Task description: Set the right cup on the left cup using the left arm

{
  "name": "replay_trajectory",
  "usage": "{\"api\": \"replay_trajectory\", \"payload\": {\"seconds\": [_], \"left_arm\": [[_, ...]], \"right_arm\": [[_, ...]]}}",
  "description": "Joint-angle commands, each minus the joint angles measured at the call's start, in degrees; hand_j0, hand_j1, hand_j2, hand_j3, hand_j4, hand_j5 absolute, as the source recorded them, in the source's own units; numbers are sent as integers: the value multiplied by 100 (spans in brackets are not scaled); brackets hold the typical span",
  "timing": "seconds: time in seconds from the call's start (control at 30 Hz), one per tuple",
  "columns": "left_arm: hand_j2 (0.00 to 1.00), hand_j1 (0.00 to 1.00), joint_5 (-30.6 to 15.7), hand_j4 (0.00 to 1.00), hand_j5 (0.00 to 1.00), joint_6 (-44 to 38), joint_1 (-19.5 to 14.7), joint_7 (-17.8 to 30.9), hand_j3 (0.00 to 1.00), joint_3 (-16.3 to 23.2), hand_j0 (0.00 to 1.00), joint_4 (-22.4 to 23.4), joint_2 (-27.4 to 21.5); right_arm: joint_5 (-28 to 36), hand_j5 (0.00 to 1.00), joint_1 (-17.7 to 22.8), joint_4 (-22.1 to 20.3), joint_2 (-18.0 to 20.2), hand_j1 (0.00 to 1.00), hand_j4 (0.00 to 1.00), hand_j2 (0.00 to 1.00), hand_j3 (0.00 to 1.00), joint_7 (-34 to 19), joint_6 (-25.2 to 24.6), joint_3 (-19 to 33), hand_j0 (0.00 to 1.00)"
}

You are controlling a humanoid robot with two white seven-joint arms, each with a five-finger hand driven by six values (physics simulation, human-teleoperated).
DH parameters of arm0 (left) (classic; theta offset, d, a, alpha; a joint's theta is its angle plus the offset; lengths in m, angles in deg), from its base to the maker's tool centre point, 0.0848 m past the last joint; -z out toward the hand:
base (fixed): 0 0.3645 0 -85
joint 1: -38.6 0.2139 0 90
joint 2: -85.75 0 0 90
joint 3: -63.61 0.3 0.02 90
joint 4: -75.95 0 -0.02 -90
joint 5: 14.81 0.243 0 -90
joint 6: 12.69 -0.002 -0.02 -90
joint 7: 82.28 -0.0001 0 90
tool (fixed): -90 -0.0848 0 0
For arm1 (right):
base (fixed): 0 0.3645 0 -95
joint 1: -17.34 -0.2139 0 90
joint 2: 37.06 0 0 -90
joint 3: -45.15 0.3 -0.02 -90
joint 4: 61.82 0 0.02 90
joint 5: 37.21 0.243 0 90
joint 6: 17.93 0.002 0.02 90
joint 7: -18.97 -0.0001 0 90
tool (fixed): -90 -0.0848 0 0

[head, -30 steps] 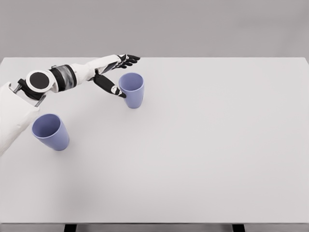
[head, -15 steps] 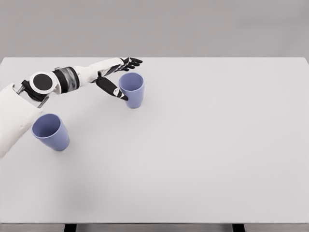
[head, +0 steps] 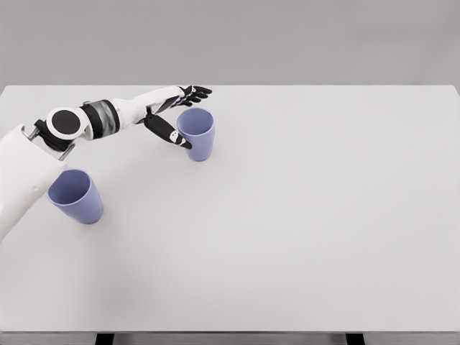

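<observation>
Table (head: pixel 302 215) is white, both purple cups upright and well apart: left cup (head: pixel 75 195) near the left edge, right cup (head: pixel 196 133) further back, toward the middle. Left hand (head: pixel 175 115) is spread around the right cup, thumb at its near wall and fingers (head: pixel 192 92) behind the rim, not yet clamped; looks positioned for a side grasp before lifting.
</observation>
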Motion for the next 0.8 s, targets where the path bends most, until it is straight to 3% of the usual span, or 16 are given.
{"api": "replay_trajectory", "payload": {"seconds": [0.0, 0.33, 0.77], "left_arm": [[100, 100, -181, 100, 100, 0, 0, -2, 100, -12, 100, 18, 1], [100, 100, -569, 100, 100, -246, 9, -2, 100, -12, 100, 19, 1], [100, 100, -745, 100, 100, -334, 9, -2, 100, -12, 100, 19, 1]], "right_arm": [[1, 100, 0, 1, 1, 100, 100, 100, 100, 0, 0, 0, 100], [1, 100, 0, 1, 1, 100, 100, 100, 100, 0, 0, 0, 100], [1, 100, 0, 1, 1, 100, 100, 100, 100, 0, 0, 0, 100]]}}
